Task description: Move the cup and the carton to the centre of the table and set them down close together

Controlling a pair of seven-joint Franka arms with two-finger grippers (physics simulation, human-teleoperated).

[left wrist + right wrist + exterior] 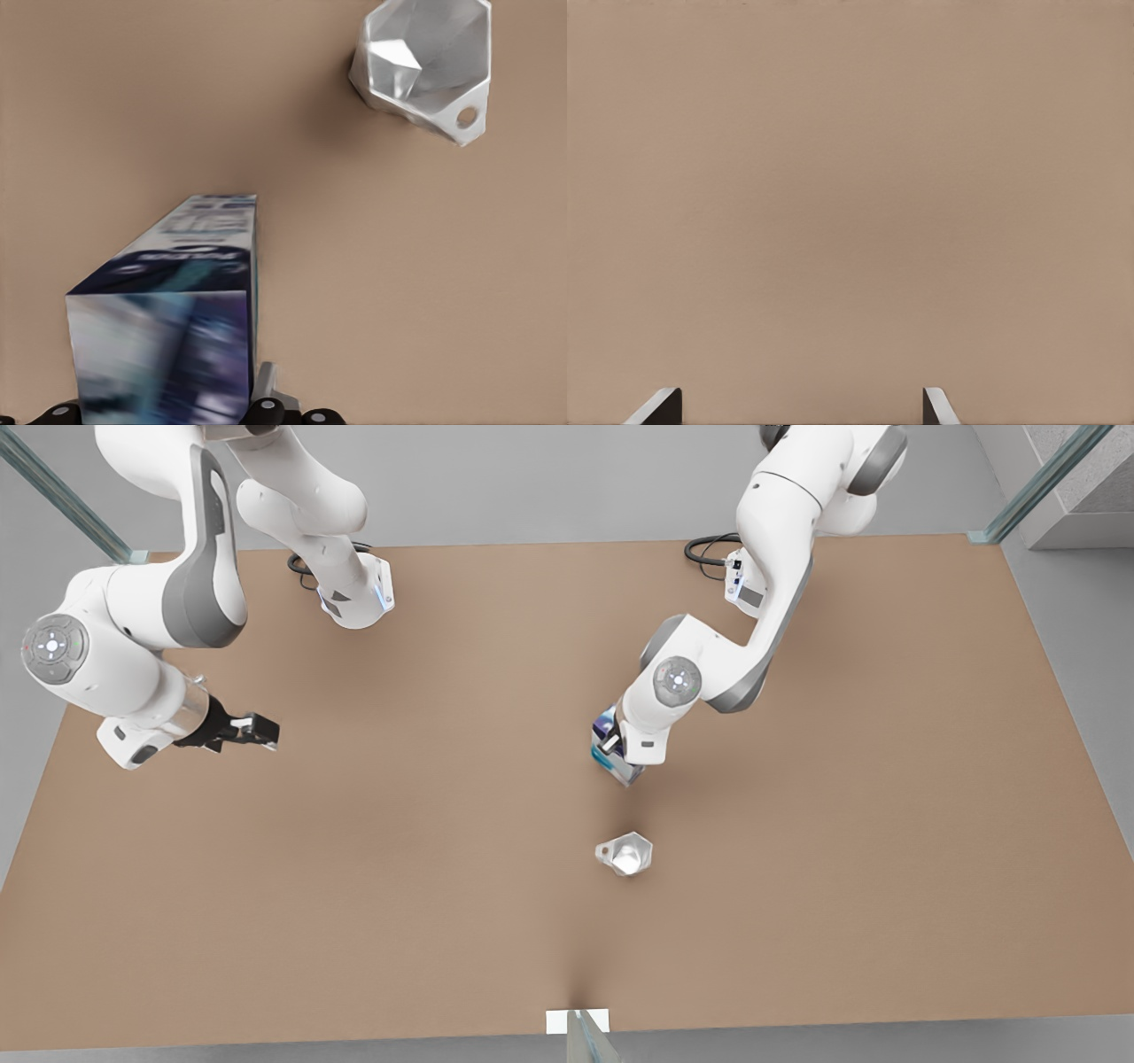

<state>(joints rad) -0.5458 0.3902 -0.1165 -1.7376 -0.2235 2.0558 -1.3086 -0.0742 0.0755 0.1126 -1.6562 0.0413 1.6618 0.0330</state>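
Observation:
The white carton [606, 742] with dark blue and teal print sits tilted in my left gripper [623, 769], which is shut on it near the table's [425, 886] middle, on the front view's right arm. In the left wrist view the carton [168, 319] fills the near side, with one finger [266, 390] pressed against it. The silvery faceted cup [625, 855] stands upright on the table a short way in front of the carton, apart from it; its tab handle shows on the cup [425, 62]. My right gripper [264, 732] hangs open over the front view's left, far from both.
A white tag with a glass strut [580, 1026] sits at the table's front edge. Black cables [709, 545] lie at the back edge by the arm bases. In the right wrist view the open fingertips [660, 409] hover over bare brown table [850, 195].

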